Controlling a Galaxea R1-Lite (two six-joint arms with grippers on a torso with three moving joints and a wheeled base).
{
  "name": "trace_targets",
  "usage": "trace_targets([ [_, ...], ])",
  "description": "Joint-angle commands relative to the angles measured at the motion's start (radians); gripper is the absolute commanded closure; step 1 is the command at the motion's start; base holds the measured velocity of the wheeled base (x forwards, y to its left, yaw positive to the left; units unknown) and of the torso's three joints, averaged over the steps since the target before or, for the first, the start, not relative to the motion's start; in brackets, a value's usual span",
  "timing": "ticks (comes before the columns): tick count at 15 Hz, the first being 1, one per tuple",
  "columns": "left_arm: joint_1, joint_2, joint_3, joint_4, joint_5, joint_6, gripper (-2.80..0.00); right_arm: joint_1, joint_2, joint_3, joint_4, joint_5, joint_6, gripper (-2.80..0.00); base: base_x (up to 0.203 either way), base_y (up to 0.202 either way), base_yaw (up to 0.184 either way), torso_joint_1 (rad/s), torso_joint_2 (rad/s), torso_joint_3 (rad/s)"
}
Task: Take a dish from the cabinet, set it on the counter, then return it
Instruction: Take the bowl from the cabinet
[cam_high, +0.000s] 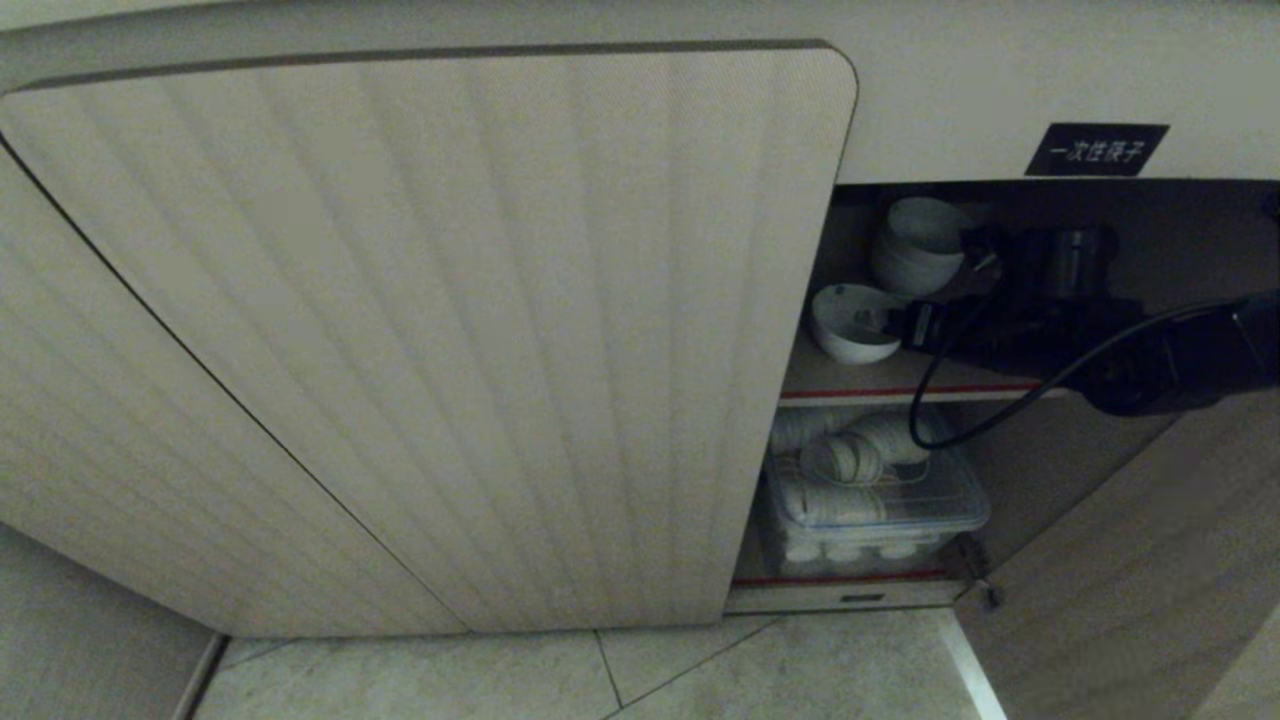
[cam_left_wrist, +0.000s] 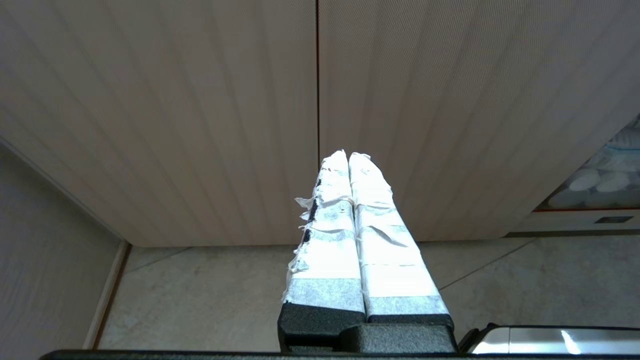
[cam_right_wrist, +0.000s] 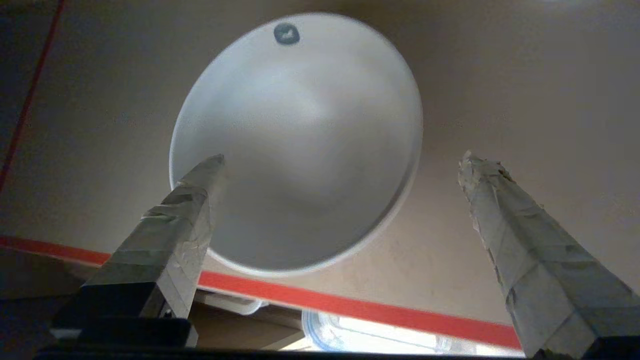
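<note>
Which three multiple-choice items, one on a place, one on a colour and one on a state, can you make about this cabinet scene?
1. Where does the small round white ceramic bowl stand?
A. upper shelf
B. floor
C. plastic box
2. What colour is the edge of the shelf?
A. blue
B. red
C. green
3. How is the right gripper?
A. shut on the bowl
B. shut, empty
C. open

Answers: 1 A, the bowl sits above the red edge; 2 B, a red strip runs along it; 3 C, its taped fingers stand wide apart, one inside the rim.
</note>
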Motion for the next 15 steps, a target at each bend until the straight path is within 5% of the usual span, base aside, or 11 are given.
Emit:
trace_targets([
  [1,0.0,0.0,0.0,0.0,0.0,0.0,0.0,0.0,0.01,-0.016,0.007,0.002,0.001,-2.8,0.0,0.0,0.0,0.0,0.0,0.0],
  [15,0.0,0.0,0.0,0.0,0.0,0.0,0.0,-0.001,0.041,-0.159,0.208,0.0,0.0,-2.8,0.0,0.0,0.0,0.0,0.0,0.0],
])
